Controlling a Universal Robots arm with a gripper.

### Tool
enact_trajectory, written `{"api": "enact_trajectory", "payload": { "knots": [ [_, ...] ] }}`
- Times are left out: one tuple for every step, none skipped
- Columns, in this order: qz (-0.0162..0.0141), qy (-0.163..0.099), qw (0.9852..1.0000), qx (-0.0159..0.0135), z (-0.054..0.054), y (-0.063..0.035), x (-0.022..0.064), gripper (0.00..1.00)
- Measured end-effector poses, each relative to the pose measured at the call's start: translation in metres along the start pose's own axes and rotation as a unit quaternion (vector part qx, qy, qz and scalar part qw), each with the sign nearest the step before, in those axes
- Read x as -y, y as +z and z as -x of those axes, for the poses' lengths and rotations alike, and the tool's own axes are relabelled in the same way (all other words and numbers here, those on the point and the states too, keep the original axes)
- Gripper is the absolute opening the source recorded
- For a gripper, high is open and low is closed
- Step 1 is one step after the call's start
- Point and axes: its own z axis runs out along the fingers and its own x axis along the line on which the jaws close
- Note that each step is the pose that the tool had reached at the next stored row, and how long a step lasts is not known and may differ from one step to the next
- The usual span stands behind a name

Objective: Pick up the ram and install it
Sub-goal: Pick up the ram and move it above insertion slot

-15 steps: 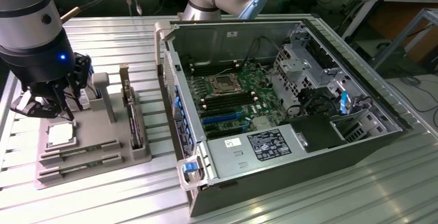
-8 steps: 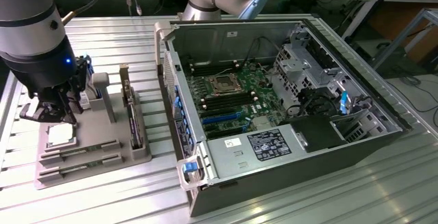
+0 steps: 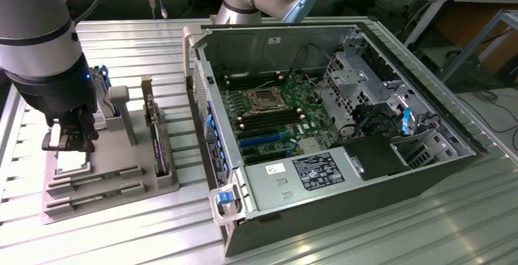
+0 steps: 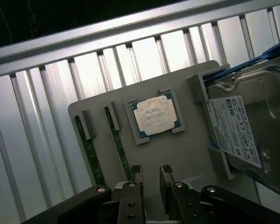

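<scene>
Wrist view: ram (image 4: pixel 117 147) thin green stick, on edge in grey tray (image 4: pixel 189 151) slot; my gripper (image 4: pixel 150 171) part-open, empty, just beside.

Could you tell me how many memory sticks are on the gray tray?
2. One stick lies in the slot beside the processor chip, the other stick in the parallel slot nearer the edge of the tray. The gripper could hide more.

A white sticker (image 3: pixel 275 168) inside the computer case (image 3: pixel 259 50) reads 5.
</scene>
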Motion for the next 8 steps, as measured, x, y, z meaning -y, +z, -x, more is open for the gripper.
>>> {"api": "enact_trajectory", "payload": {
  "knots": [
    [0.0002, -0.008, 1.0, -0.0004, 0.0, 0.0009, 0.0, 0.29],
    [0.0004, -0.017, 0.9998, -0.0007, 0.0, 0.0019, 0.0001, 0.29],
    [0.0006, -0.027, 0.9996, -0.0012, 0.0, 0.0029, 0.0001, 0.29],
    [0.0008, -0.038, 0.9993, -0.0017, -0.0001, 0.0042, 0.0002, 0.29],
    [0.0011, -0.051, 0.9987, -0.0022, -0.0001, 0.0056, 0.0003, 0.29],
    [0.0013, -0.063, 0.998, -0.0028, -0.0001, 0.0069, 0.0003, 0.29],
    [0.0016, -0.076, 0.9971, -0.0033, -0.0002, 0.008, 0.0004, 0.29],
    [0.0017, -0.085, 0.9963, -0.0038, -0.0002, 0.0087, 0.0004, 0.29]
  ]
}}
